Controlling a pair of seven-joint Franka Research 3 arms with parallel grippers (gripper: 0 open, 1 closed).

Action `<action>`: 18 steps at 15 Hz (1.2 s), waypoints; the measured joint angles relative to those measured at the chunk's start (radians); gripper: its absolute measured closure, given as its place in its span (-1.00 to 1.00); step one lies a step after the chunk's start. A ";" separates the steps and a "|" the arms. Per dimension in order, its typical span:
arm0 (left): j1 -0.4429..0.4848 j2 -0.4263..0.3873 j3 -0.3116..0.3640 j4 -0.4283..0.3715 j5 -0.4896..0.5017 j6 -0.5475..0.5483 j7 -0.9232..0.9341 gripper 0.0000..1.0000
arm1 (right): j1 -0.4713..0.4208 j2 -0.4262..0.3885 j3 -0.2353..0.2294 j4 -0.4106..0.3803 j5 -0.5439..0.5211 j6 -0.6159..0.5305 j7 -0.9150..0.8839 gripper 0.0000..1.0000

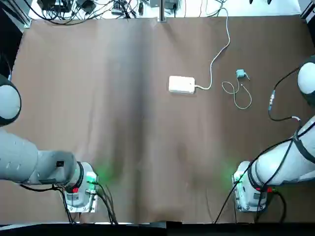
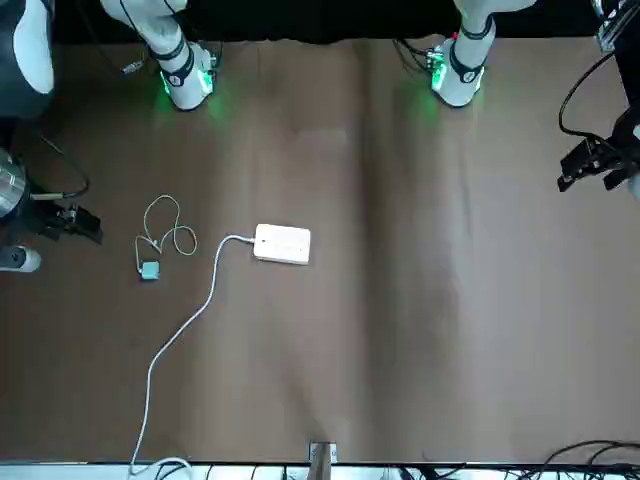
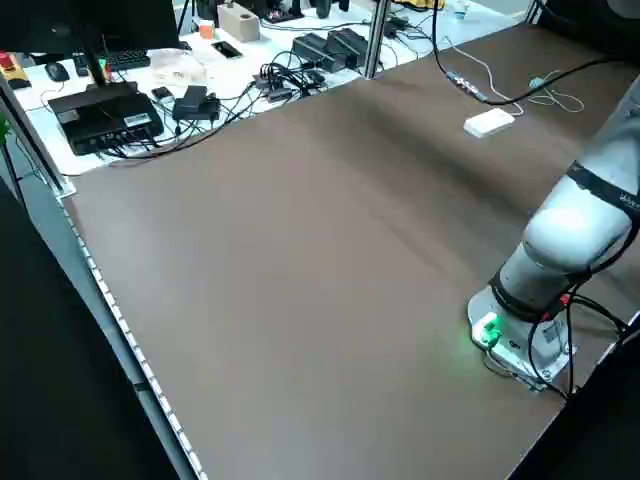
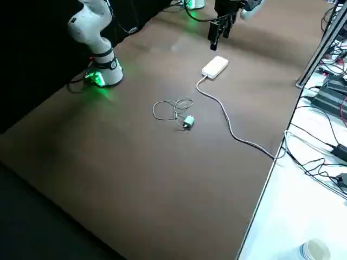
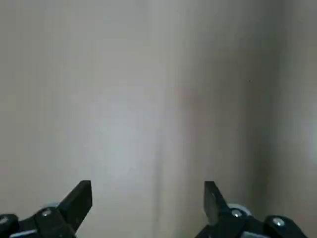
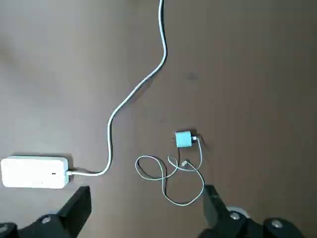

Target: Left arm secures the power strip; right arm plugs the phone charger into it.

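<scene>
The largest item on inspection is the brown tabletop (image 1: 98,123), with a darker band running across it from the far side toward my bases. Beyond its far edge is a white surface (image 3: 235,65) carrying a monitor (image 3: 90,25), a black box (image 3: 110,118) and tangled black cables (image 3: 285,80).

My left arm (image 1: 29,160) rises from its base at the near edge, on the left; my right arm (image 1: 290,160) rises from the near edge on the right. Green light shows at both bases.

My left hand (image 5: 148,191) is raised over the left part of the tabletop. Its two fingers are spread apart, released, with nothing between them. My right hand (image 6: 147,193) is raised over the right part, likewise released, its fingers wide apart and gripping nothing.

The power strip (image 1: 182,84) lies flat on the far half of the tabletop, right of the middle, touched by neither hand. Its thick white cord (image 1: 212,66) leaves the end facing my right side, bends, and runs over the far edge.

The phone charger (image 1: 240,73) lies on the tabletop to the right of the power strip and slightly farther from me, apart from it and unplugged. Its thin pale cable (image 6: 190,202) loops loosely on my side of the plug head, the small metal-tipped end (image 6: 184,163) lying among the loops.
</scene>
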 joint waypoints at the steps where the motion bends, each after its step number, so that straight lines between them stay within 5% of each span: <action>1: 0.000 0.000 0.000 0.000 0.000 0.000 0.000 -1.00 | 0.000 0.000 0.000 0.000 0.000 0.000 0.000 -1.00; 13: 0.000 0.002 -0.001 -0.008 0.013 -0.006 0.000 -1.00 | 0.000 0.000 0.000 -0.003 0.000 0.001 0.000 -1.00; 18: 0.000 0.003 -0.024 -0.024 0.013 -0.008 -0.014 -1.00 | -0.008 0.009 -0.002 -0.145 0.000 0.117 0.000 -1.00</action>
